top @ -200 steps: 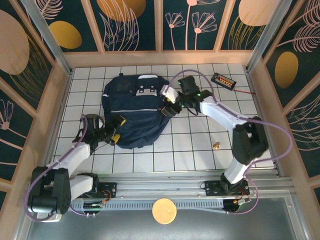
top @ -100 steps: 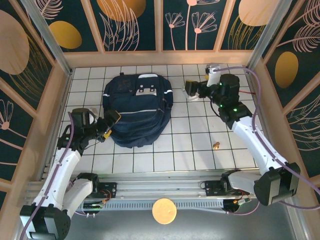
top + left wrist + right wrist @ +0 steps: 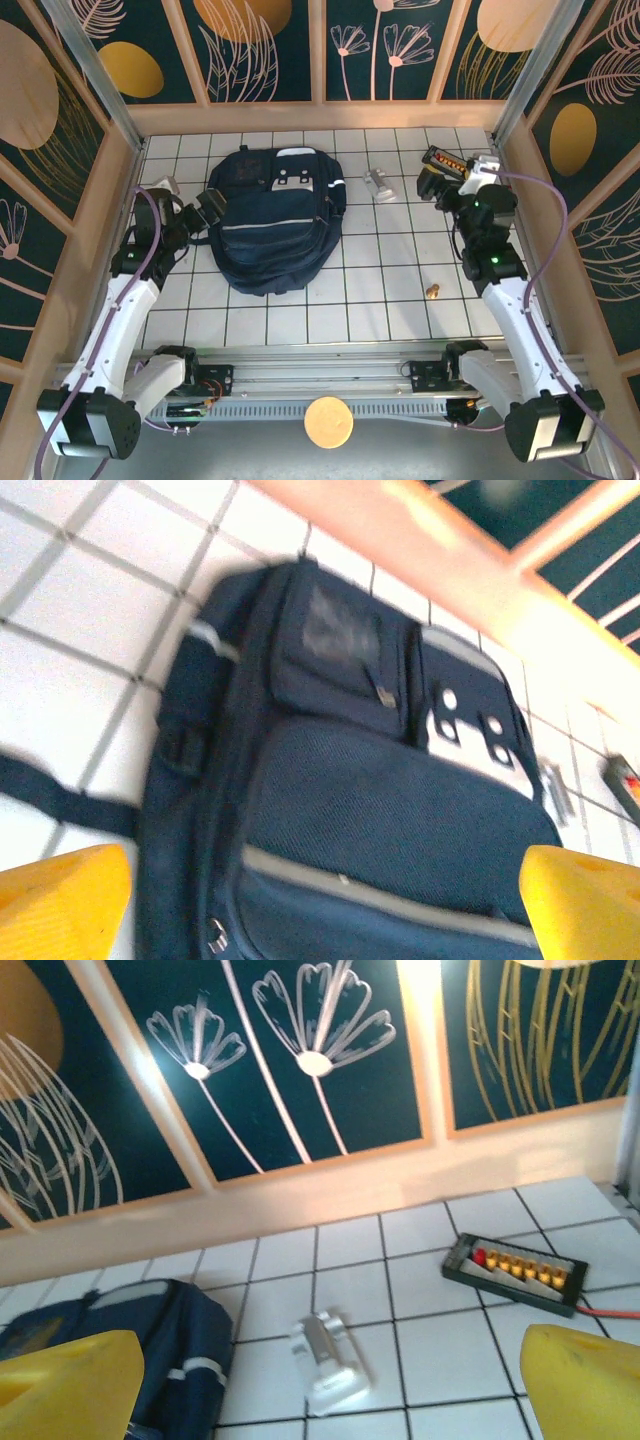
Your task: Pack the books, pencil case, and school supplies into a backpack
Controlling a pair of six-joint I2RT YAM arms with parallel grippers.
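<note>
The large navy backpack lies flat on the white tiled table, left of centre, with its white stripe and white buckles facing up. It also spreads across the left wrist view. My left gripper hovers at its left side, open, with its yellow fingertips wide apart and only the bag's fabric below. My right gripper is well right of the bag, open and holding nothing. The books, pencil case, pen and teal item are hidden from view.
A small grey-white object lies on the tiles between the bag and my right gripper. A black tray with orange pieces sits at the back right. A small brown bit lies at mid right. Wooden walls ring the table.
My right gripper pulled back rightward from the backpack, and the grey-white object now lies free on the tiles. My left gripper rose from the bag's lower left edge to its left side.
</note>
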